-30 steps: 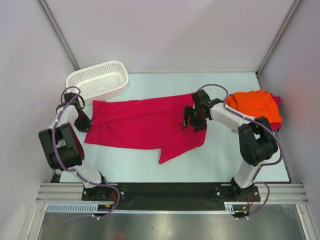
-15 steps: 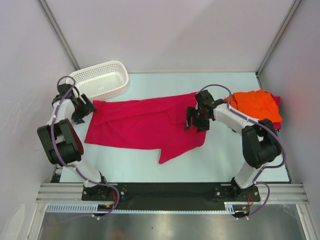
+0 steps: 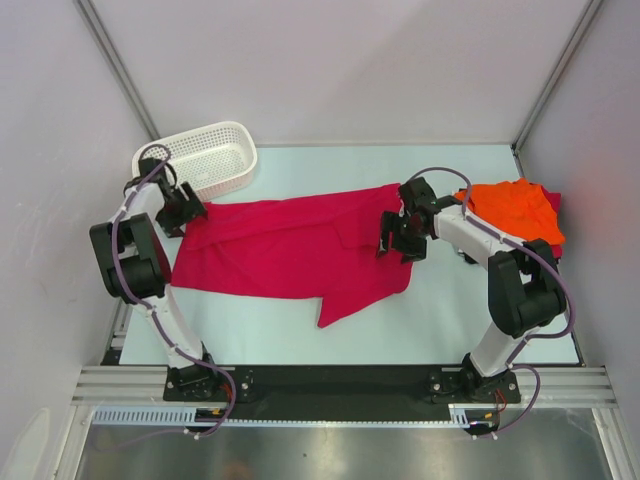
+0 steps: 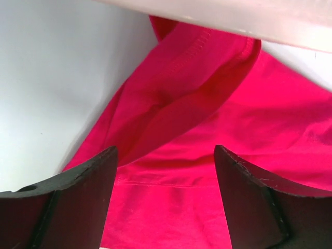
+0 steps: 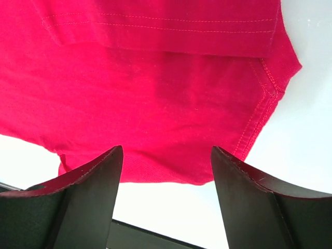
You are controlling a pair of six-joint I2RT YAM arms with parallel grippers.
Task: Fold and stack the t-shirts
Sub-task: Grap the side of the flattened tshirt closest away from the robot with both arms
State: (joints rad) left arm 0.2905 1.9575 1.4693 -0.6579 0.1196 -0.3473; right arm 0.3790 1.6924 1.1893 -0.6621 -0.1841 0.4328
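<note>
Crimson t-shirt (image 3: pixel 290 250) flat on tabletop (image 3: pixel 450 320) for fold. My left fingers (image 4: pixel 78 197) released, straddling its far-left corner; right fingers (image 5: pixel 78 202) released over right edge. Orange t-shirt (image 3: pixel 510 210) far right, likely stack spot.

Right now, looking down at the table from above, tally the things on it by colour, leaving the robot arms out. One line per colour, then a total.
Orange: 1, the orange t-shirt.
Crimson: 2, the spread crimson t-shirt and a second crimson t-shirt peeking out from under the orange t-shirt.
White: 1, the mesh basket.
Total: 4.
</note>
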